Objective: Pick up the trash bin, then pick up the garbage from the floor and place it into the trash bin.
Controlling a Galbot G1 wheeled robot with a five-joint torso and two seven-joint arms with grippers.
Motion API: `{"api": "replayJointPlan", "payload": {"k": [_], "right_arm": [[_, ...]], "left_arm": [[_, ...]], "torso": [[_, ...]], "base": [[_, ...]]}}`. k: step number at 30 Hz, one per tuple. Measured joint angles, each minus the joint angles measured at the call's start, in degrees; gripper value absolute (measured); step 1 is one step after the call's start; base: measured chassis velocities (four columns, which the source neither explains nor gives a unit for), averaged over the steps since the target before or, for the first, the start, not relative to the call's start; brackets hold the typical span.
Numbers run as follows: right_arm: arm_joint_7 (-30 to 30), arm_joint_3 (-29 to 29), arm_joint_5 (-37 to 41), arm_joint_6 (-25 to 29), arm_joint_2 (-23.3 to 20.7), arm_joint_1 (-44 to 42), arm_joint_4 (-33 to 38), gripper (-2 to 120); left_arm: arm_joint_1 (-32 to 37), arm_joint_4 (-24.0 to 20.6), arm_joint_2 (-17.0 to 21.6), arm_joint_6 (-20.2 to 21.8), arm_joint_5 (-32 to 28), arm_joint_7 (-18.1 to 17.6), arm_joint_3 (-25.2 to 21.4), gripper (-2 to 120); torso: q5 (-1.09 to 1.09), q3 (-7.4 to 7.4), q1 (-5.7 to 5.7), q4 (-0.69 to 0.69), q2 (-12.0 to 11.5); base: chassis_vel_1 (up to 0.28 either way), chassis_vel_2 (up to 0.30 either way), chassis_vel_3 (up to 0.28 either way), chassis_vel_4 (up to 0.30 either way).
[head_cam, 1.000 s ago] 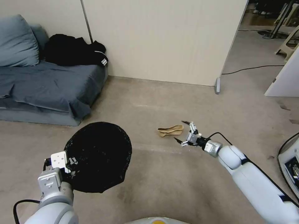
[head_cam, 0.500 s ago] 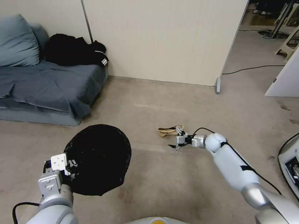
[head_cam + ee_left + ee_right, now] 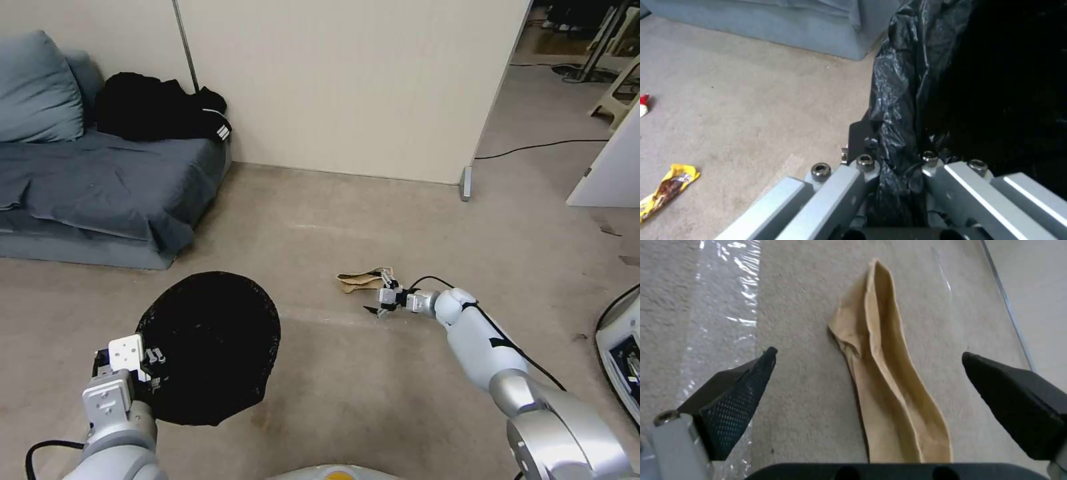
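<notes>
The bin step looks done: near left, the left gripper [image 3: 143, 365] is clamped on the bag-lined rim of the trash bin [image 3: 207, 347], held off the floor. Collecting is barely begun. Farther right, the right gripper [image 3: 382, 301] hovers wide open and empty astride the flattened brown paper bag [image 3: 882, 373], which lies creased on the floor. A yellow wrapper [image 3: 666, 191] waits too.

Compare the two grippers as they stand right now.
The left gripper is shut on the bin's bag-lined rim, holding it up; the right gripper has its jaws wide open, empty. The left sits close to the robot; the right reaches out low over the paper bag. Both are metal with dark pads.
</notes>
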Motion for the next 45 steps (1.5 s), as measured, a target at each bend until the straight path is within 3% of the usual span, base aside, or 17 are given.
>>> {"api": "replayJointPlan", "payload": {"k": [8,19,26,36,45], "right_arm": [[0.7,2.0,0.4,-4.0,1.1,3.0,-5.2,100],[-0.4,1.9,9.7,-14.3,1.5,4.7,-7.5,100],[-1.0,1.3,13.5,-17.4,1.8,5.4,-8.8,99],[-0.8,1.1,15.0,-18.9,3.2,7.2,-10.9,66],[-0.8,-1.2,15.9,-20.1,3.8,8.8,-12.1,28]], "left_arm": [[1.3,0.0,-0.6,-0.5,1.6,0.0,0.5,0],[1.9,0.0,-0.7,-0.9,3.0,0.2,1.0,0],[1.8,0.0,-0.6,-1.0,3.1,0.3,1.1,0],[1.6,0.0,-0.6,-1.1,3.3,0.4,1.5,0],[1.7,0.0,-0.8,-1.2,3.5,0.4,1.9,0]], "torso": [[0.0,0.0,0.0,0.01,0.0],[0.0,0.0,0.0,0.02,0.0],[0.0,0.0,0.0,0.0,0.0],[-0.01,0.0,0.0,0.01,0.0],[-0.01,0.0,0.0,0.01,0.0]], "base": [[0.0,0.0,0.0,0.0],[0.0,0.0,0.0,0.0],[0.0,0.0,0.0,0.0],[0.0,0.0,0.0,0.0],[0.0,0.0,0.0,0.0]]}}
